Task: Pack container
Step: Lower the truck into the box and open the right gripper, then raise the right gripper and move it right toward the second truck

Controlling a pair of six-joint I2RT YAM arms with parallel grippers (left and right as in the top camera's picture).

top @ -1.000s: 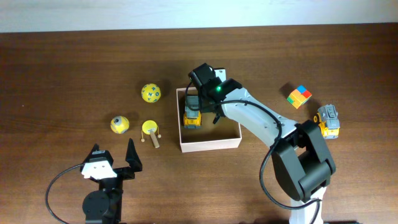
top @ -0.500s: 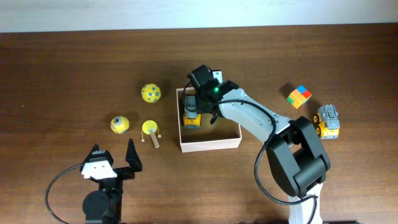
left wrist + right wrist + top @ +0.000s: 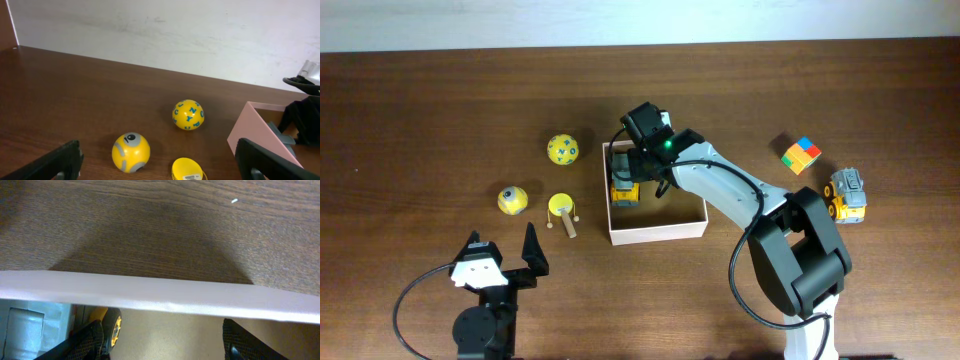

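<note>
The container (image 3: 660,232) is a square white-walled box with a tan inside at mid-table. A yellow and grey toy truck (image 3: 624,186) lies inside along its left wall. My right gripper (image 3: 640,170) reaches down into the box's far left part, just right of the truck. In the right wrist view the right gripper (image 3: 165,342) is open behind the box's white wall (image 3: 160,299), and the truck's wheel (image 3: 113,328) touches the left finger. My left gripper (image 3: 505,262) is open and empty near the front edge, wide open too in its wrist view (image 3: 160,167).
Left of the box lie a yellow lettered ball (image 3: 562,150), a yellow ball with a grey eye (image 3: 513,200) and a yellow rattle drum with a wooden handle (image 3: 563,212). At the right lie a coloured cube (image 3: 801,154) and a second toy truck (image 3: 847,194).
My right gripper has shifted slightly left inside the box, and the toy truck has moved left with it to the box's left wall. The left arm has not moved.
</note>
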